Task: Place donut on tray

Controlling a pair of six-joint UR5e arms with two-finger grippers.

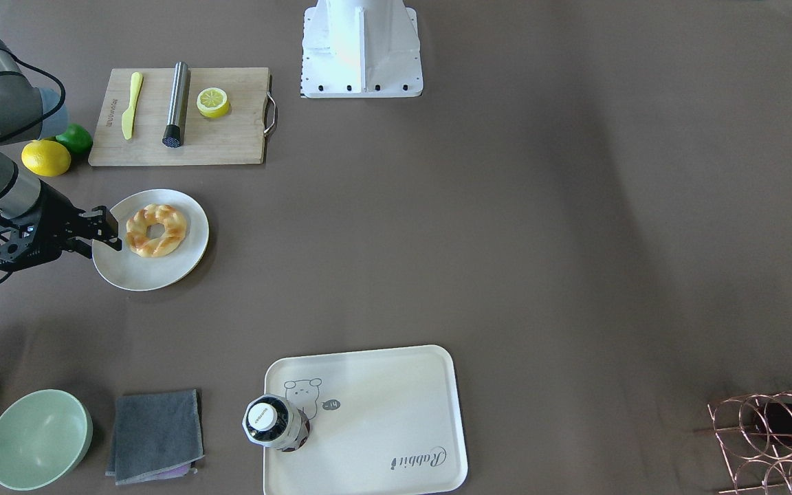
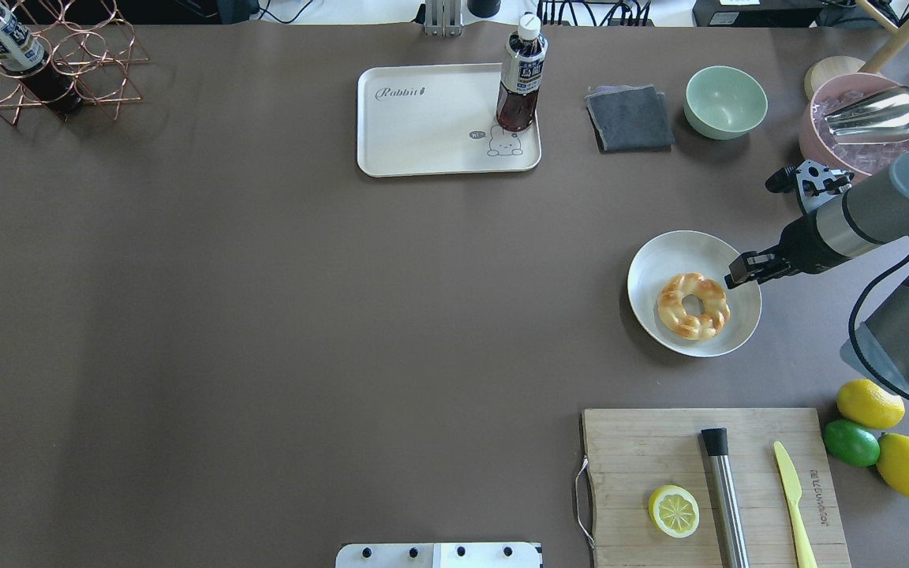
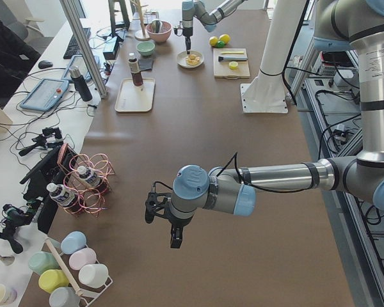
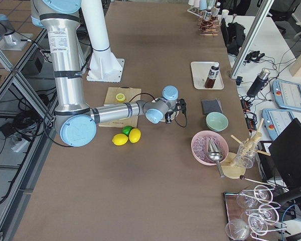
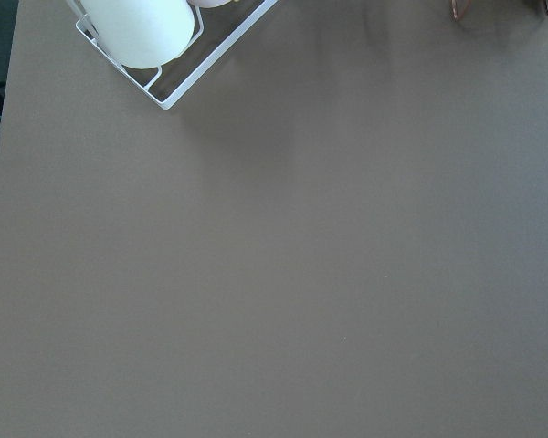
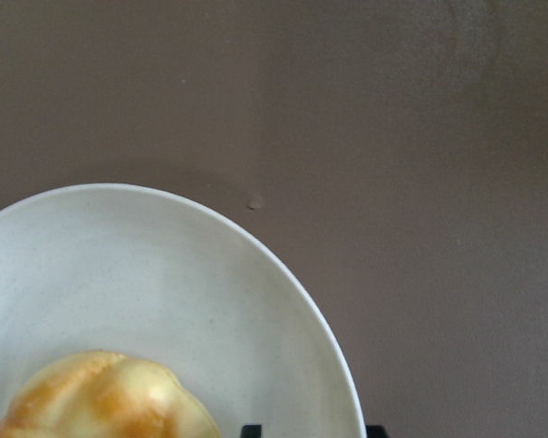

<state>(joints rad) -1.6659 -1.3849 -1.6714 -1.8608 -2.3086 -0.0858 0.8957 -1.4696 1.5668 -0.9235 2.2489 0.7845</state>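
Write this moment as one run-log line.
right gripper: open over rim, round off-white plate; braided golden-yellow ring donut: on plate; cream-white rectangular tray: holds dark bottle; left gripper: cannot tell

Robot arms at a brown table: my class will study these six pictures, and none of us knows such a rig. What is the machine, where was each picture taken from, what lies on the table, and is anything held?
The machine is two robot arms at one table, each ending in a two-finger tool. Two cameras look down on the table, one from behind the robot, one facing it; two look along it from either end; one rides on each wrist. The right tool hangs open over the rim of a round plate, beside the donut lying on it, and holds nothing. The left tool hangs above the table far from these things; whether it is open cannot be told. The tray carries a bottle. A cutting board bears a lemon slice.
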